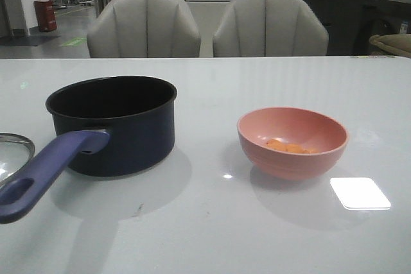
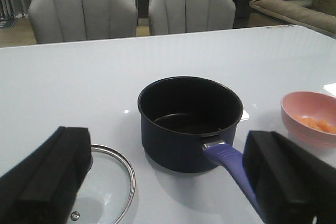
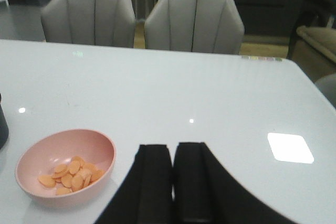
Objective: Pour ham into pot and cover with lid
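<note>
the left gripper has its two black fingers spread wide, nothing between them, hovering above the table with the pot's handle and the lid below. the right gripper has its fingers pressed together, holding nothing, up above bare table beside the pink bowl. the lid lies flat on the table just beside the pot, at the table's left edge in the front view. the pot stands upright and is empty, black inside, its purple-blue handle pointing toward the robot. the ham, small flat orange pieces, sits in the bottom of the pink bowl, which stands to the right of the pot, well apart from it. two grey chairs stand behind the table
</note>
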